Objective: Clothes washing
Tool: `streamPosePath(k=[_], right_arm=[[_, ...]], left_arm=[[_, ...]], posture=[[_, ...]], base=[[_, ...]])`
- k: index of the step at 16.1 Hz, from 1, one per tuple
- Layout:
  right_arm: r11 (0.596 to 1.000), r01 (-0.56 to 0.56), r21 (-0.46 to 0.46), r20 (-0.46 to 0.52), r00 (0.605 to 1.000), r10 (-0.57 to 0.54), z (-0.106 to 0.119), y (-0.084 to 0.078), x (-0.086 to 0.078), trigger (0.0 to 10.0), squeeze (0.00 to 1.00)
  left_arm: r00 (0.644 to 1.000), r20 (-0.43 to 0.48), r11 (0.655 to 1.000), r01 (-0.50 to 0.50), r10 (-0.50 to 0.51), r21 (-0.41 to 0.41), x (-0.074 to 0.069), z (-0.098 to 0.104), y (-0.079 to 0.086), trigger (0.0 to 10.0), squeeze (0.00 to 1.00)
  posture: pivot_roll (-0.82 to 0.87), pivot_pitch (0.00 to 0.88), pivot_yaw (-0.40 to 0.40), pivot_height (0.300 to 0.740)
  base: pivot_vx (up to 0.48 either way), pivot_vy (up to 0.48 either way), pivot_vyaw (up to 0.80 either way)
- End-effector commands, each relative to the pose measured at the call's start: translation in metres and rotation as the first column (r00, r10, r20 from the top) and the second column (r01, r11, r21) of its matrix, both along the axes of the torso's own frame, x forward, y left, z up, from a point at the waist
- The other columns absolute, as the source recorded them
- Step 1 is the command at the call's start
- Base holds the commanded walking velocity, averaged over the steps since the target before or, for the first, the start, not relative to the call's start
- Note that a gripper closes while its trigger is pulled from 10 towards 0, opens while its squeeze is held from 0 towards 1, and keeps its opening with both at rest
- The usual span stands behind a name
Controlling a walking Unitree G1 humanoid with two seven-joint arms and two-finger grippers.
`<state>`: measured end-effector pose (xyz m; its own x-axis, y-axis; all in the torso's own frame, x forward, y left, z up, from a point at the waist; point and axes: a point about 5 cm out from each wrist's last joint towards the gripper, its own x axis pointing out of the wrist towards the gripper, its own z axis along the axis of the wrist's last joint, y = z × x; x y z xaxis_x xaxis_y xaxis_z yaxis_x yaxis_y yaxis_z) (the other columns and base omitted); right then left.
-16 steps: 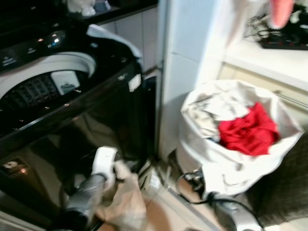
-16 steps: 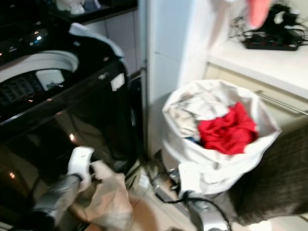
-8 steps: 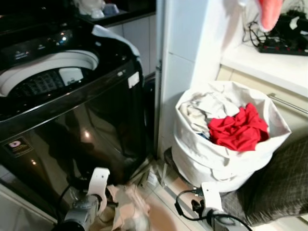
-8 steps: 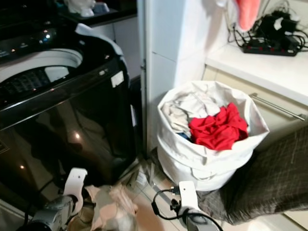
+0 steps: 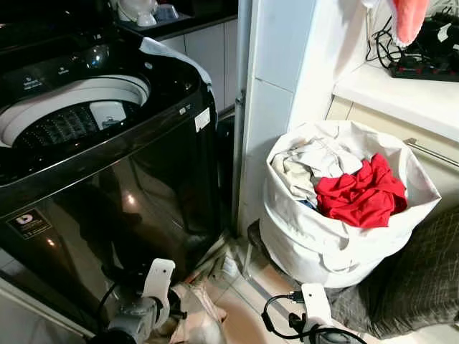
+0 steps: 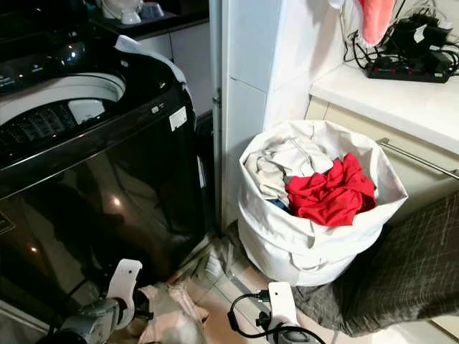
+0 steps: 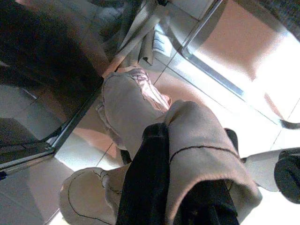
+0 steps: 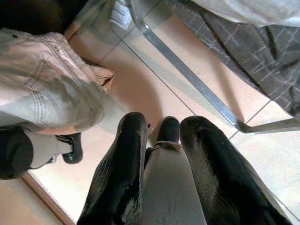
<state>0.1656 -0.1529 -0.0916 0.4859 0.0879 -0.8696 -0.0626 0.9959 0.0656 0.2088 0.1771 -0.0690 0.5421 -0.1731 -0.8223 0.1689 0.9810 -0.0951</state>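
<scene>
A black top-loading washing machine [image 5: 107, 165] stands on the left with its drum [image 5: 68, 118] open. At the right, a white laundry bag [image 5: 323, 244] holds a red garment [image 5: 362, 197] and pale clothes [image 5: 308, 161]. My left gripper [image 7: 159, 187] is low in front of the washer, near the floor, shut on a beige garment [image 7: 131, 101]. The cloth wraps over its black fingers [image 7: 145, 183] and hangs down to the tiles [image 5: 193, 322]. My right gripper [image 8: 164, 140] hangs low in front of the bag, open, with nothing between its fingers.
A white tiled wall column [image 5: 276, 93] stands between washer and bag. To the right are a white counter [image 5: 401, 86] with a power strip [image 5: 427, 68], and a dark checked cloth [image 5: 416, 287] over the seat under the bag. The seat's metal foot frame rests on the floor.
My left gripper has sunk lower toward the floor with the beige garment still in it. The head view has shifted and sharpened.
</scene>
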Motion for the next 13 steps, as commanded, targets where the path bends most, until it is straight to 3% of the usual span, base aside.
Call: streamPosePath(k=[1,7,13], right_arm=[[1.000,0.008,0.000,0.024,1.000,-0.008,0.002,0.000,0.006,10.0,0.00],[1.000,0.028,-0.006,0.046,0.999,-0.028,0.003,-0.003,0.011,10.0,0.00],[0.999,0.044,-0.014,0.013,0.999,-0.044,-0.002,-0.009,0.001,10.0,0.00]], left_arm=[[1.000,0.027,1.000,-0.014,0.014,-0.019,0.007,0.004,0.000,10.0,0.00],[0.999,0.033,1.000,0.009,-0.009,-0.004,0.012,0.006,-0.004,10.0,0.00],[1.000,0.024,1.000,0.014,-0.014,-0.007,0.010,0.004,-0.006,10.0,0.00]], posture=[[-0.01,0.000,0.050,0.740],[-0.03,0.000,0.073,0.740],[-0.04,0.000,0.072,0.740]], base=[[0.000,0.000,0.00],[0.000,0.000,0.00],[0.000,0.000,0.00]])
